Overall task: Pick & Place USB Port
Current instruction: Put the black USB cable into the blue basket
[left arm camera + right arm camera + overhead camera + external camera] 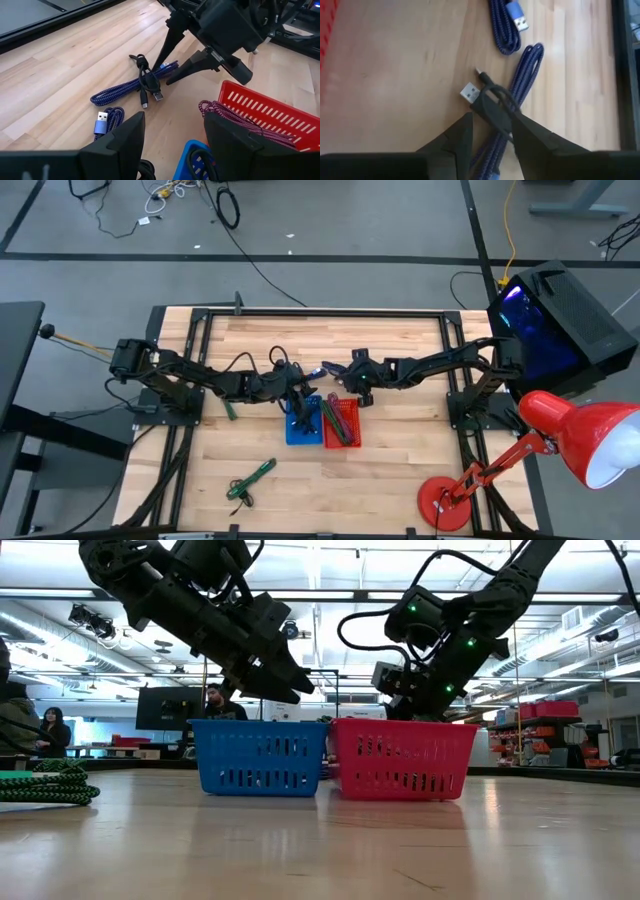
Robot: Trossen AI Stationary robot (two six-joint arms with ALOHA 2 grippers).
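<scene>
Right gripper (pixel 172 65) is down over the cable bundle, centre of the high view, just above the two baskets, jaws spread and straddling the black USB cable (pixel 492 102) that lies across the purple braided cable (pixel 130 86). In the right wrist view the black loop sits right between the two fingers, its silver USB plug (pixel 469 91) poking out beside them, nothing pinched yet. A second purple cable with a blue USB plug (pixel 101 121) lies close by on the wooden surface (pixel 400 470). Left gripper (pixel 172 135) hovers over the blue basket (pixel 260 757), jaws apart and empty, with the red basket (pixel 403 758) touching beside it and already carrying a purple cable. Lower left of the high view, a green cable (pixel 247 479) waits well apart. The danger, as I judge it: black and purple are tangled together, so a close here could grab both, or drag the purple one along on the lift. A shallow grip on that thin loop could also slip free.
</scene>
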